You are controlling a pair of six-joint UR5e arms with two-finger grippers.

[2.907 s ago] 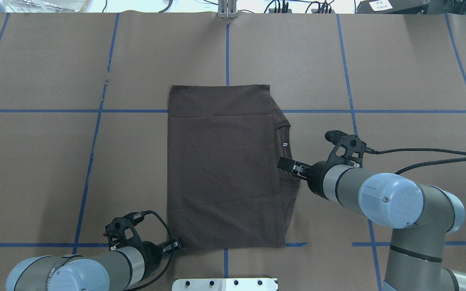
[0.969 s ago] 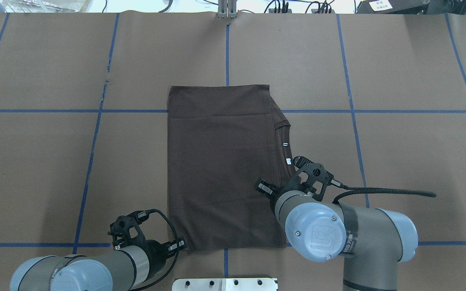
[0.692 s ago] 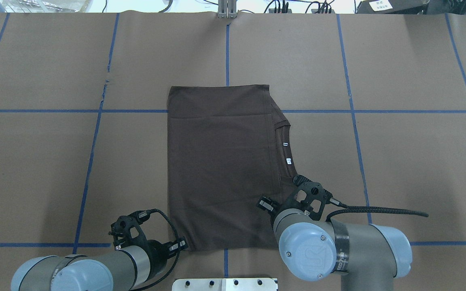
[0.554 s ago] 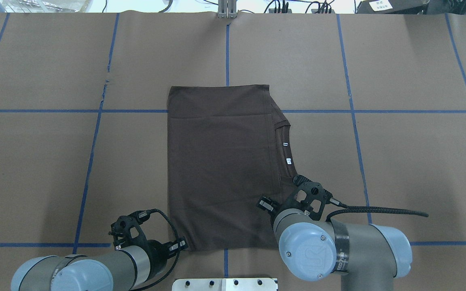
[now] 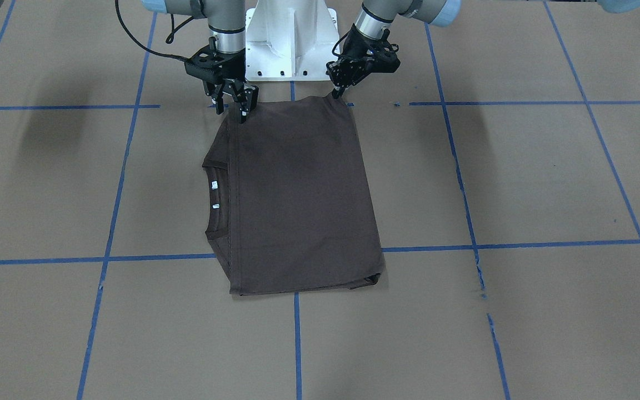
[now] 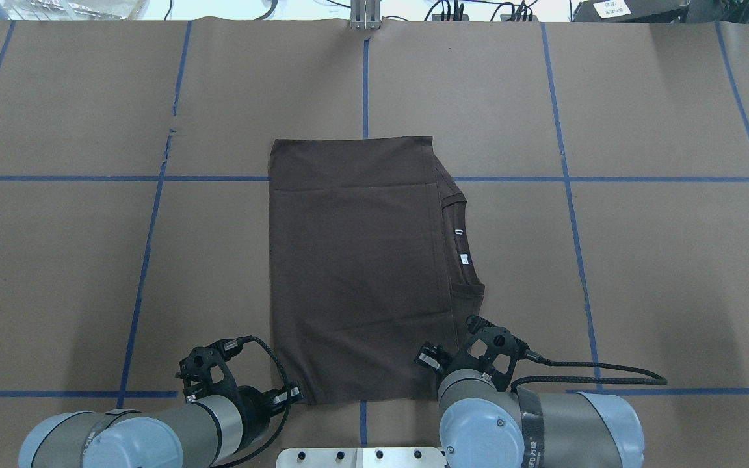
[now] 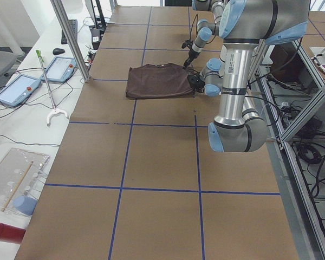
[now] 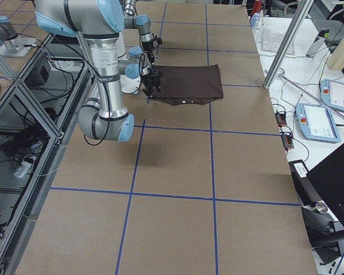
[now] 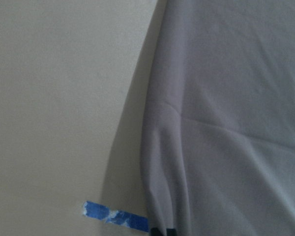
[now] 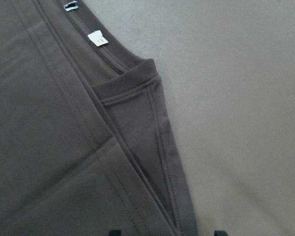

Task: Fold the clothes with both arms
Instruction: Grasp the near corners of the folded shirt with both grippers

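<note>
Brown shirt point(image 6: 355, 273) lay folded on the table point(image 6: 608, 260). The left gripper point(image 6: 290, 392) pinched its near corner; the right gripper point(image 5: 231, 108) hung, fingers spread, above the other, empty.

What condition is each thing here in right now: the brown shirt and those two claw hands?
T-shirt: folded into a rectangle, lying flat on the table.
Collar: sticking out past the folded edge, white tags showing.
Left gripper: shut, apparently pinching one shirt corner nearest the robot.
Right gripper: open, at the other near corner, gripping nothing.
</note>
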